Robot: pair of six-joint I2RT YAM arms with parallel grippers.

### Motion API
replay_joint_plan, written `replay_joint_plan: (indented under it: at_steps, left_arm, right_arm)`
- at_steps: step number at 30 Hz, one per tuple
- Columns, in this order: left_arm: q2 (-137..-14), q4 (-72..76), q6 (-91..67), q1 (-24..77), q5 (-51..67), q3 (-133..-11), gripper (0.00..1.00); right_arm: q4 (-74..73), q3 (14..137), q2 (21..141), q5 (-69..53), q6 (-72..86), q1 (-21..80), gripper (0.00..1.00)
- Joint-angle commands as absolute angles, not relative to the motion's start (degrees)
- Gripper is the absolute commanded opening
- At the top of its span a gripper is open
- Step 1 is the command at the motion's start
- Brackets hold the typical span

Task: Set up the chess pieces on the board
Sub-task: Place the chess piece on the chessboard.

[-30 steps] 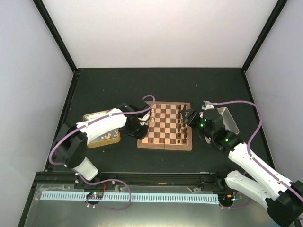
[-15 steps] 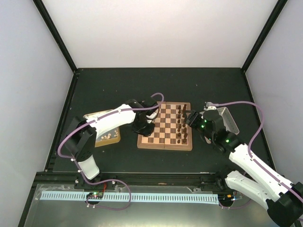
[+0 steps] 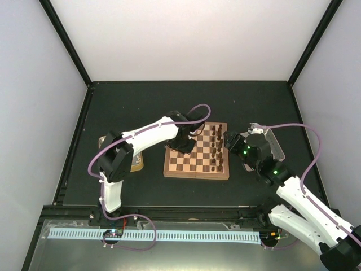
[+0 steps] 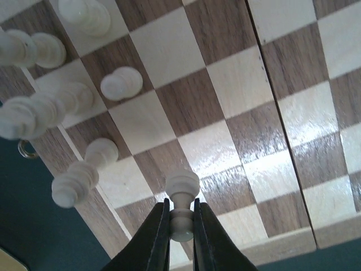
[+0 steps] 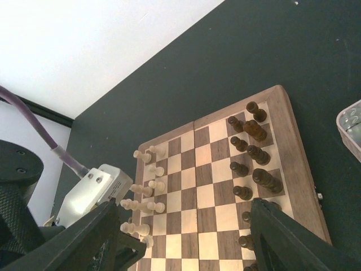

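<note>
The board (image 3: 194, 164) lies mid-table, with dark chess pieces (image 3: 215, 148) along its right side. Pale chess pieces (image 5: 148, 186) stand in two lines along its left side. My left gripper (image 3: 182, 147) hangs over the board's left part, shut on a pale pawn (image 4: 182, 186). It holds the pawn by its head, and the base hangs just above a square near the board's edge (image 4: 282, 243). Other pale pieces (image 4: 121, 83) stand close by on the left. My right gripper (image 3: 228, 139) hovers by the board's right edge, open with nothing between its fingers (image 5: 93, 240).
A gold-tan tin (image 3: 137, 162) lies left of the board, mostly hidden behind my left arm. A silver-grey tray (image 3: 274, 144) sits right of the board, its corner in the right wrist view (image 5: 352, 127). Dark table around; pale walls behind.
My left arm has moved a little further right over the board's left side, carrying the pale pawn. My right arm has barely shifted.
</note>
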State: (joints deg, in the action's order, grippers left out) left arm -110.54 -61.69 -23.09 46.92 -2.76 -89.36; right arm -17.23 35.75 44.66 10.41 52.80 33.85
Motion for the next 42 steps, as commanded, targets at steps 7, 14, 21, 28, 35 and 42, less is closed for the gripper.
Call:
replay_joint_plan:
  at_steps: [7, 14, 21, 28, 35, 42]
  left_arm:
    - [-115.7, -65.4, -22.1, 46.9, -8.2, -94.9, 0.08]
    - [-116.9, -64.5, -21.5, 46.3, -8.2, -95.1, 0.09]
    - [-117.9, -64.1, -21.0, 45.5, -8.2, -95.5, 0.11]
    - [-118.8, -63.8, -20.5, 45.3, -6.7, -96.1, 0.14]
    - [-119.2, -63.8, -20.6, 45.2, -7.1, -96.2, 0.17]
    - [-118.8, -63.5, -20.3, 45.1, -6.5, -96.3, 0.23]
  right_arm:
    - [-19.6, 34.5, 42.3, 14.2, 52.3, 33.5, 0.64]
    - [-20.3, 34.4, 41.2, 15.1, 52.7, 33.5, 0.64]
    - [-20.6, 34.3, 41.0, 15.3, 52.8, 33.5, 0.64]
    - [-20.6, 34.3, 41.0, 15.3, 52.9, 33.5, 0.64]
    - [-20.5, 34.2, 41.0, 15.1, 53.0, 33.5, 0.64]
    - [-20.8, 34.0, 40.4, 15.2, 53.1, 33.5, 0.64]
